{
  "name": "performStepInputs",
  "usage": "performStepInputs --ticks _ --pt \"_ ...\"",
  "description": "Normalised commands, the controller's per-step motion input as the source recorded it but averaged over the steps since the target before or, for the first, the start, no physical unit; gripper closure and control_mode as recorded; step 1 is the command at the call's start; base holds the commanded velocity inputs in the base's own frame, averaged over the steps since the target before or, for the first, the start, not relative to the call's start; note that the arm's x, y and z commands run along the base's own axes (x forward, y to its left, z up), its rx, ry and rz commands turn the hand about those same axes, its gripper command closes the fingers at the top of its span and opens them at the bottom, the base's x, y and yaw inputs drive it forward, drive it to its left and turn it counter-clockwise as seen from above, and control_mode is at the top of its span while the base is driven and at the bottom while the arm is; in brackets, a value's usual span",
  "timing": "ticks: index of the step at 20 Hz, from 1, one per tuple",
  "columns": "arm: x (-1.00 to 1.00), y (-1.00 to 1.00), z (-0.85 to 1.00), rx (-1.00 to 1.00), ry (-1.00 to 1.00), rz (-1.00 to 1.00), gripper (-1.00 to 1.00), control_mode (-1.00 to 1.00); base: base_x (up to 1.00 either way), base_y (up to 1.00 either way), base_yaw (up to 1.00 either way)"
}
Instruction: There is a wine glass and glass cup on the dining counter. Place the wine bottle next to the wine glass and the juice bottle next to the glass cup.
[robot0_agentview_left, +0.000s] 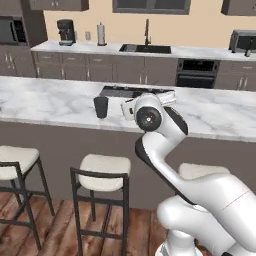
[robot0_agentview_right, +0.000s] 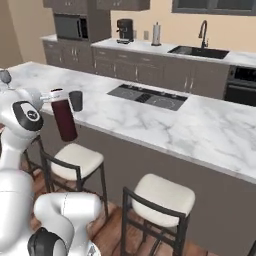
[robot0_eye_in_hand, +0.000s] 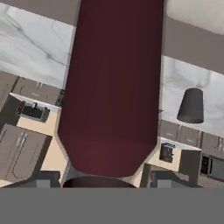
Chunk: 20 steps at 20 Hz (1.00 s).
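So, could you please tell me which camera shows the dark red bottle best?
The right base view: the dark red bottle shows whole, upright, beside the dining counter. The hand view gives its body up close; the left base view hides it behind the arm.

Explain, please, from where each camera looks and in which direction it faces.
Left base view: behind the arm, left; faces the dining counter and glass cup; arm at lower right.
Right base view: behind, right; same counter and cup; arm at lower left, juice bottle held.
Hand view: on the hand, along the gripper; bottle between fingers, cup beyond.
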Motion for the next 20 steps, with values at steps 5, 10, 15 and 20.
performStepInputs --ticks 5,10,15,20 --pt "0.00 0.00 0.00 0.00 0.00 0.00 1.00 1.00 0.57 0.64 -0.58" --pt "0.00 0.00 0.00 0.00 0.00 0.00 1.00 1.00 0.36 0.90 -0.47" --pt "0.00 0.00 0.00 0.00 0.00 0.00 1.00 1.00 0.66 0.59 -0.40" --pt "0.00 0.00 0.00 0.00 0.00 0.00 1.00 1.00 0.52 0.44 -0.32"
